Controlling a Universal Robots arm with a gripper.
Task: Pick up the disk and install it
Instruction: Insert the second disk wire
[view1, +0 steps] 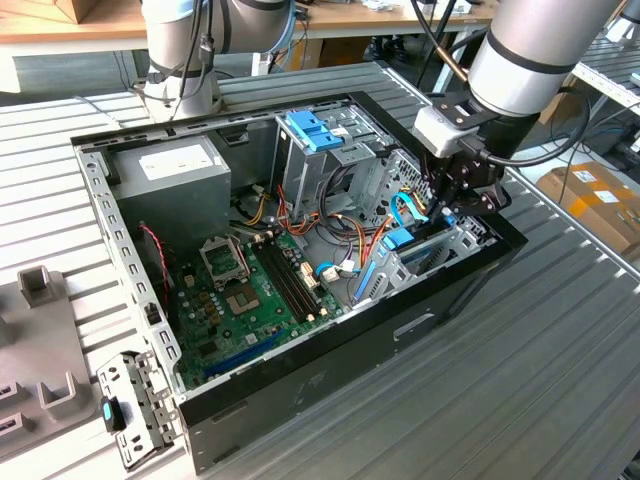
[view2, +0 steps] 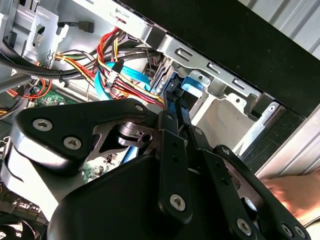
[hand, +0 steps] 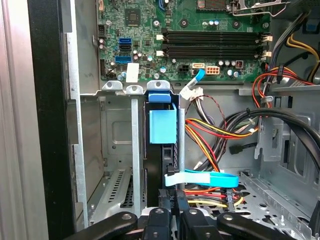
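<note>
The disk (hand: 162, 125), a grey drive in a light-blue carrier rail, stands on edge in a narrow slot of the metal bay at the front corner of the open computer case (view1: 330, 360). In the exterior view its blue rail (view1: 398, 238) shows low in the bay at that view's right. My gripper (view1: 447, 212) reaches down into that bay from above. Its black fingers (hand: 182, 207) sit close together on the disk's near edge. In the second wrist view the fingers (view2: 172, 150) run down to the blue rail (view2: 192, 82).
A blue bracket (view1: 315, 130) tops the tall grey cage behind the bay. Red, yellow and black cables (view1: 350, 235) and a blue flat cable (hand: 205, 178) crowd beside the slot. The motherboard (view1: 250, 290) and power supply (view1: 175, 165) fill the rest. A second arm's base (view1: 180, 60) stands behind.
</note>
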